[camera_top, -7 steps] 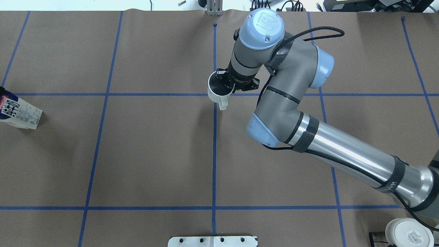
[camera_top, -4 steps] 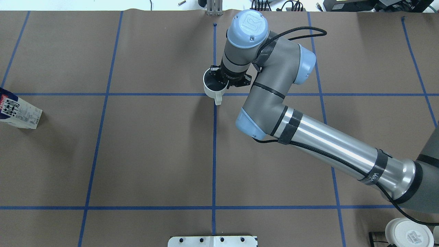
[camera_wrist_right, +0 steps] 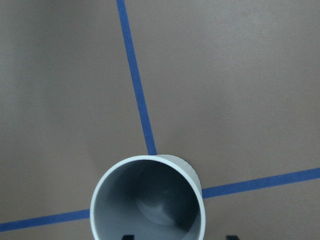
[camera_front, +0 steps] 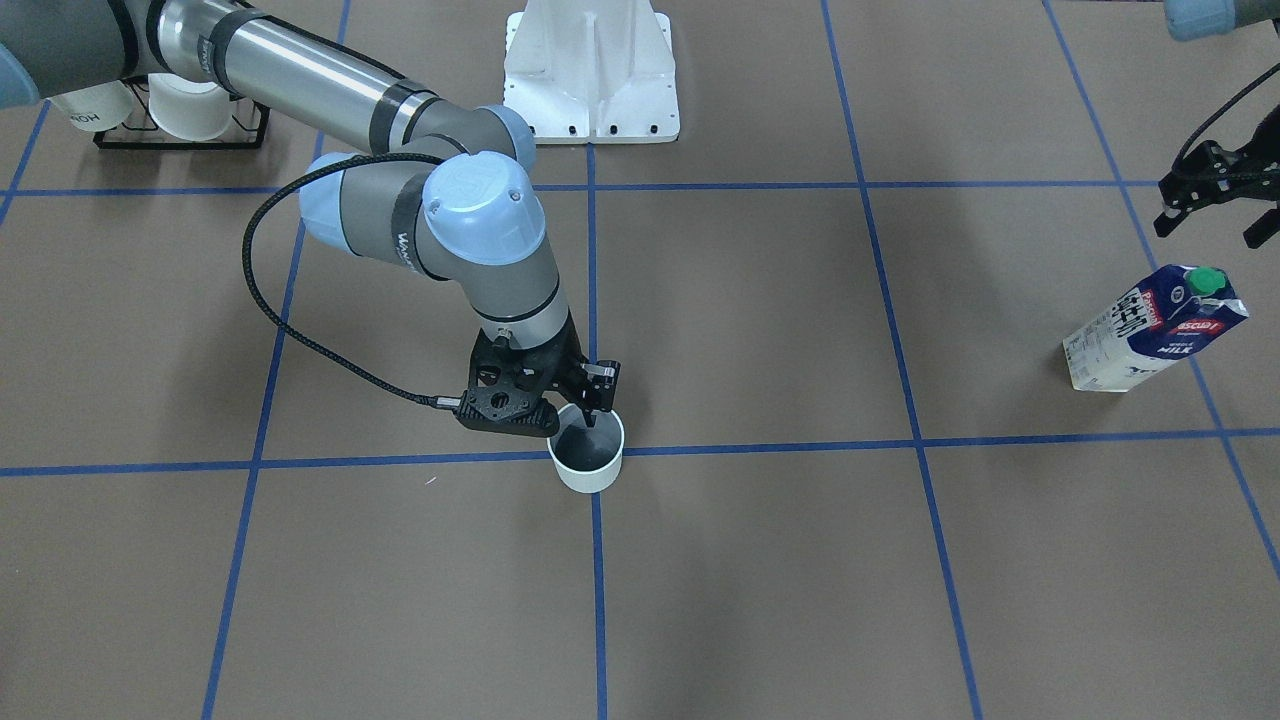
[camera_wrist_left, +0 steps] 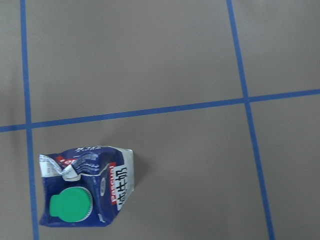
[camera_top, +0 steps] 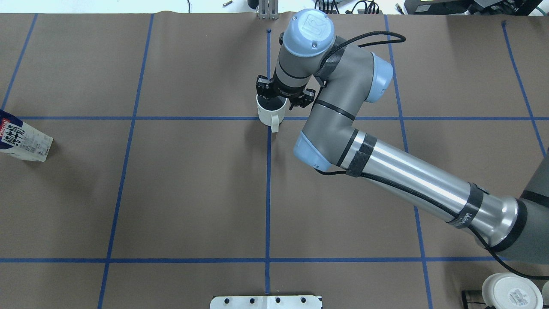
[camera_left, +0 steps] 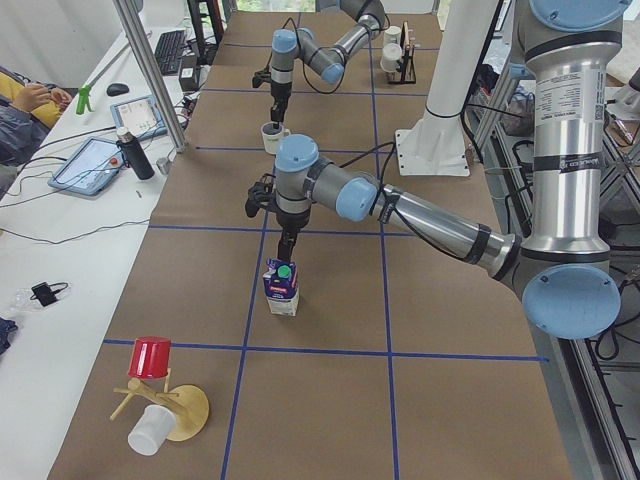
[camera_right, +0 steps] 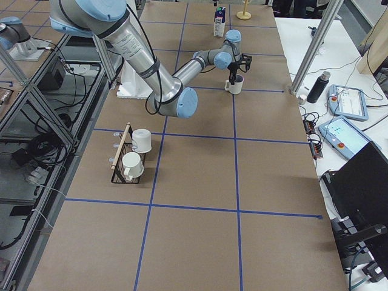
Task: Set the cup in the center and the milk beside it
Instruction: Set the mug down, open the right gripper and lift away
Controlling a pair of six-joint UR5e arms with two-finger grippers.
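The cup (camera_front: pixel 587 468) stands upright on the middle crossing of the blue tape lines (camera_front: pixel 700 447), handle toward the robot. It also shows in the overhead view (camera_top: pixel 271 115) and the right wrist view (camera_wrist_right: pixel 150 210). My right gripper (camera_front: pixel 570 422) (camera_top: pixel 279 96) is right over it, fingers apart: one inside the cup, one outside its wall. The milk (camera_front: pixel 1155 335) (camera_top: pixel 23 141) (camera_wrist_left: pixel 85 192) stands far out on my left side. My left gripper (camera_front: pixel 1210 230) hangs open above it, a little to the robot's side, touching nothing.
A black rack with two white mugs (camera_front: pixel 180 110) (camera_right: pixel 130 157) stands by my right base. A white mount plate (camera_front: pixel 590 70) sits at the robot's edge. A red cup (camera_left: pixel 150 355) and a wooden stand with a white cup (camera_left: pixel 165 415) are beyond the milk.
My right arm carried the cup a little left onto the crossing and came down over its mouth. The cup now stands upright. The milk has not moved.
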